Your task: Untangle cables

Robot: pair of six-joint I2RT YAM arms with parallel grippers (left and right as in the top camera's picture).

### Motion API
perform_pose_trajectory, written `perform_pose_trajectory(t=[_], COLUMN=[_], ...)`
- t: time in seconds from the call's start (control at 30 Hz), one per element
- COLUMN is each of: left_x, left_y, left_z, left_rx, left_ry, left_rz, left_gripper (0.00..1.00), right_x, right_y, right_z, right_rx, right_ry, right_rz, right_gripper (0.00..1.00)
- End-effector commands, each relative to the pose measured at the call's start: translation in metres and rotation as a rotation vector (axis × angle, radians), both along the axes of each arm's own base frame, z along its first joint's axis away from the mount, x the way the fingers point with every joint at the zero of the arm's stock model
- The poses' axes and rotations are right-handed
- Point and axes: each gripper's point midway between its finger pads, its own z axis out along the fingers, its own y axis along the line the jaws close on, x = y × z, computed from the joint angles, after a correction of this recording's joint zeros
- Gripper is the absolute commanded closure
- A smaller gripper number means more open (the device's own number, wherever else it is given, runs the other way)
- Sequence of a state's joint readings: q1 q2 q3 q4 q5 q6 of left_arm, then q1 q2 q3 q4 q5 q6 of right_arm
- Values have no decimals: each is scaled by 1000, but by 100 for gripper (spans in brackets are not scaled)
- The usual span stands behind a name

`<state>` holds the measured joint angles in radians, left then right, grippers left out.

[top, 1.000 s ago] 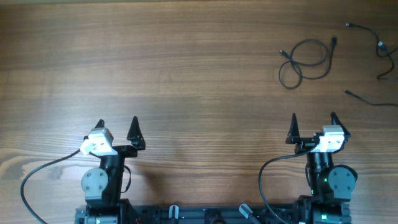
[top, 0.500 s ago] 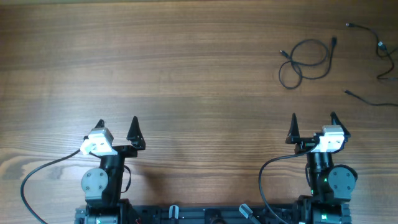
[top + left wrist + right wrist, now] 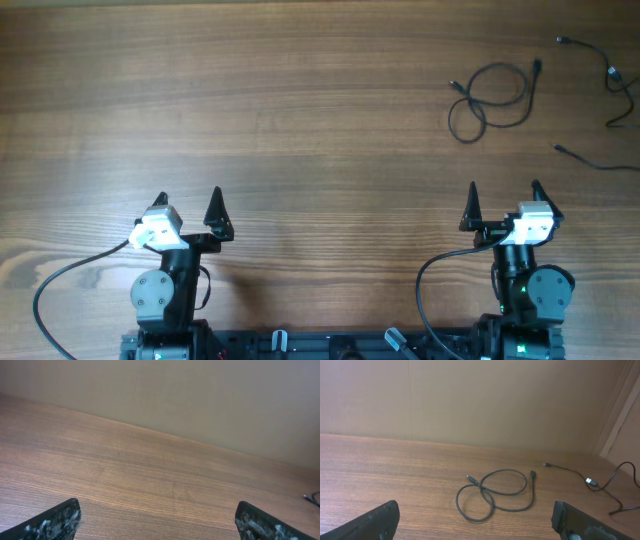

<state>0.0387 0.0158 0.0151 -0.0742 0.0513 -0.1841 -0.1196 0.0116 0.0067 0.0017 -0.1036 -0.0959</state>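
Left gripper (image 3: 189, 194) and right gripper (image 3: 504, 185) sit low in the overhead frame, jaws spread wide and empty, pointing up-frame. Cables (image 3: 612, 72) lie upper right. Right wrist view shows the looped cable (image 3: 495, 491) whole (left wrist catches table, wall and a cable end).

The setting is a robotics lab test station. A wood-grain worktop (image 3: 300, 120) carries two small robot arms, the left arm (image 3: 160, 292) and the right arm (image 3: 530, 287), both fixed to a black mounting rail (image 3: 240, 346) at its near edge. A plain beige wall (image 3: 200, 395) backs the worktop. Thin black cables (image 3: 490, 95) lie loose on the surface.
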Motion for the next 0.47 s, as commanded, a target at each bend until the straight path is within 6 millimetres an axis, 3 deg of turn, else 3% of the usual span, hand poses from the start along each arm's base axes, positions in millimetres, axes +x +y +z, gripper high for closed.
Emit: perform_pose_trajectory(t=[0.0,0.43], left_x=[1,1], left_y=[-1,-1], left_z=[-5,-5], left_rx=[18,18], left_ry=[11,11], left_rz=[-8,-8], left_gripper=[0,0], right_x=[0,0], right_y=[-3,-3], right_z=[2,2], right_rx=[-10,-10], right_ry=[-9,-9], right_rz=[-15,-15], right_gripper=[0,0])
